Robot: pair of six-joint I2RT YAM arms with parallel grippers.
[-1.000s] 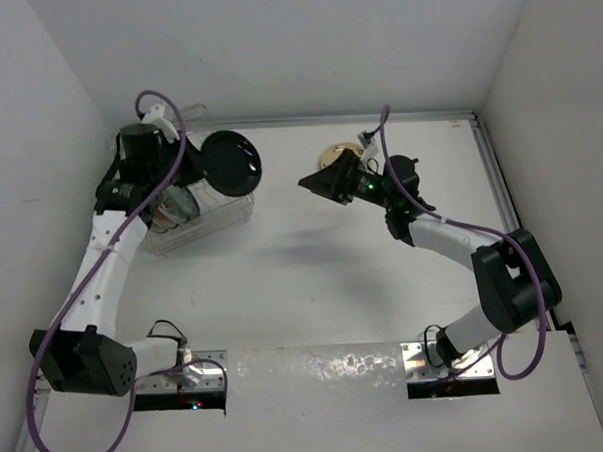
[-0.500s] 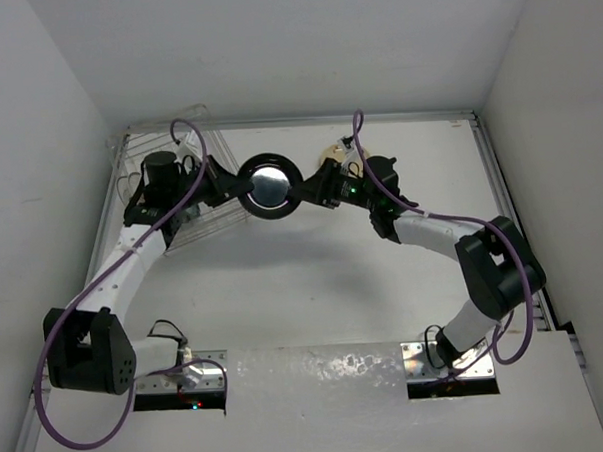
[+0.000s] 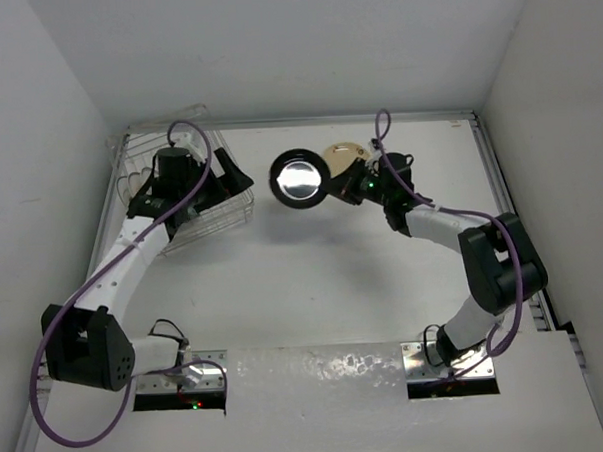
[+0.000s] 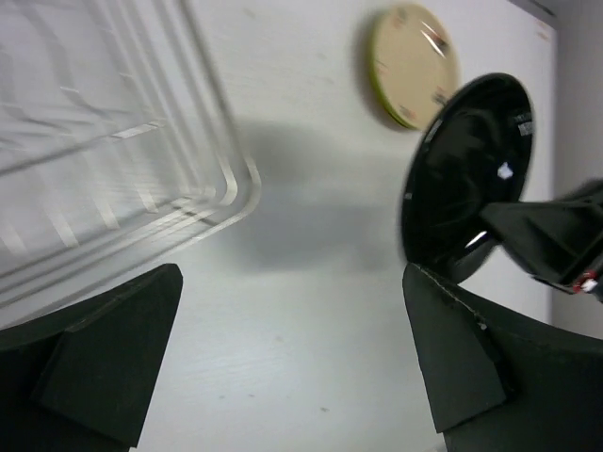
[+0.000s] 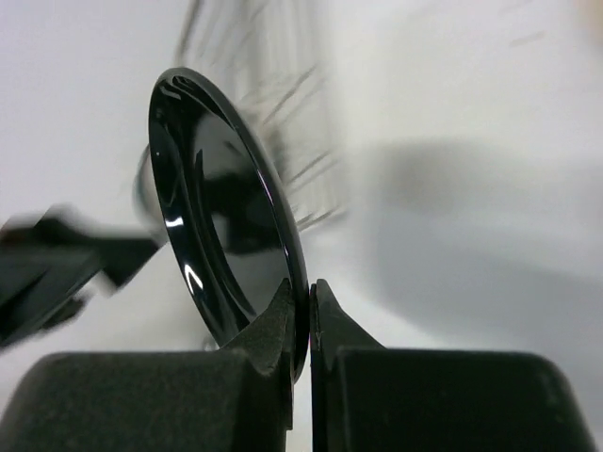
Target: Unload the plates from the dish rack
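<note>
Gripping glossy black round plate [image 3: 299,177] by its rim in right claw [image 5: 301,311], clenched tight on the edge. Plate up off the white desk [image 3: 314,285], mid-far, between silver wire dish rack [image 3: 211,212] on the left and tan round plate with a lime-green rim [image 3: 340,152] lying flat just to the right. From the right wrist: pinching only a thin bit of rim, plate tilted nearly on edge, nothing else supporting it.

Left claw [image 4: 290,282] spread wide, empty, just beside the rack's right end, apart from the black plate.

Step, at a guess: setting the black plate down on or beside the tan one. To do it well:
- Hold the pinch firm and move slowly. Expect swing or slip with an edge grip on slick glaze.
- Roll the wrist to bring the plate flat before lowering.
- Land the free edge first, then let go low, never from height.
- Centre over the tan plate if stacking, to avoid overhang.
- Stay clear of the left arm.

Looks: deep black, mirror-shiny, raised rim, bright reflection in the well. Small pale spot on the face in the left wrist view, possibly glare. No chips visible. Can't tell what sits in the rack: hidden under the left arm, blurred in wrist views.
</note>
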